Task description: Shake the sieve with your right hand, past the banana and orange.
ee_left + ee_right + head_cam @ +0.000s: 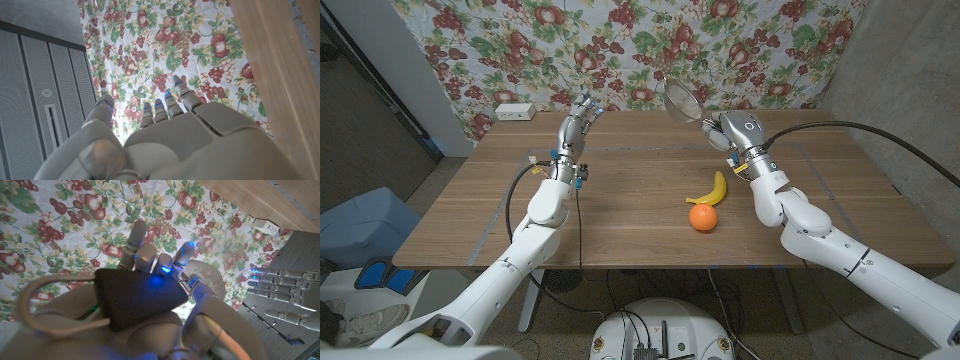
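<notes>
The right hand (728, 130) holds the sieve (680, 99) by its handle, up in the air above the far side of the surface (620, 215). The sieve is past the banana (711, 190) and the orange (702, 217), which lie close together nearer to the robot. So the picking up looks done, and the sieve is already in the right spot. What is left, I think, is the shaking itself. One picture cannot show if the shaking has begun.

The sieve's long line runs from the handle in the hand out to the round mesh bowl. The bowl end points up and away from the robot, a little toward its left, at the cloth with fruit on it (620, 50). The bowl is tilted, not level. In the right wrist view the mesh bowl (210, 280) peeks out beyond the fingers (145, 255).

The left hand (582, 113) holds nothing. It is up over the far left part of the surface, well apart from the sieve, with its fingers straight and a bit apart.

A small white box (514, 111) sits at the far left edge.
</notes>
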Tool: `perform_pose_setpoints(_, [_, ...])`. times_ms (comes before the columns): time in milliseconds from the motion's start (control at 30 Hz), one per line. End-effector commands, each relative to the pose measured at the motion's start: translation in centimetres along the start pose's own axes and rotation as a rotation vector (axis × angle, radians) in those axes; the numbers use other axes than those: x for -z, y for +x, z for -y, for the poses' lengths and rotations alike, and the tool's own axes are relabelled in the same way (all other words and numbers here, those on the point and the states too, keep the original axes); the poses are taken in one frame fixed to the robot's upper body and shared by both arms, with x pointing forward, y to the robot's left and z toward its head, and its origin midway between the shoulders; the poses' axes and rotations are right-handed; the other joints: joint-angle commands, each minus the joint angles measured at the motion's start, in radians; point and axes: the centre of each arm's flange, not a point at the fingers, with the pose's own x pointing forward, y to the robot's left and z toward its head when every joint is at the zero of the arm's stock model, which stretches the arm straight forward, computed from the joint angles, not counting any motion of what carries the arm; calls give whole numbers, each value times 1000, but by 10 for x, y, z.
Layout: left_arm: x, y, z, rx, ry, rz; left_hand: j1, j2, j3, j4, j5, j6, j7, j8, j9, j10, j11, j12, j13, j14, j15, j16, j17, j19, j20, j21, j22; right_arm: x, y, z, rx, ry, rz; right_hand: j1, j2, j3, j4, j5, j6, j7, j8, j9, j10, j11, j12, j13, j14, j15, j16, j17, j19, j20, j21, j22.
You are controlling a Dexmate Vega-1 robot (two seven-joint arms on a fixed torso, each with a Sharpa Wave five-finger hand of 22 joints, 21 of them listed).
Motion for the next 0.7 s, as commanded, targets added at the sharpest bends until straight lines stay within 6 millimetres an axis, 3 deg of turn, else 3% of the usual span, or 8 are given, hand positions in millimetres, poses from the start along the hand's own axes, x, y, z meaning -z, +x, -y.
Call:
perform_pose_setpoints(33, [0,-2,-1,-1,1,-2,-9,3,9,0,-2,-1,-8,0,0,-1,0,4,2,-1,-21,2,0,7,1,1,1,-11,-1,-4,-14,-73,53,-5,-5,5,1,2,-10,5,7,-5,-6,-9,3,2,-3,-90,3,2,0,-75,-1,-1])
perform_pose_setpoints(700, [0,-4,-1,0,-6,-6,-14,2,13,-1,-2,0,-10,0,0,-2,1,4,2,-1,-21,2,0,6,2,0,1,-27,3,-16,-89,-108,121,-8,-6,5,1,1,-17,4,12,-9,-9,-6,0,-1,-5,-90,3,2,-2,-75,-3,-1])
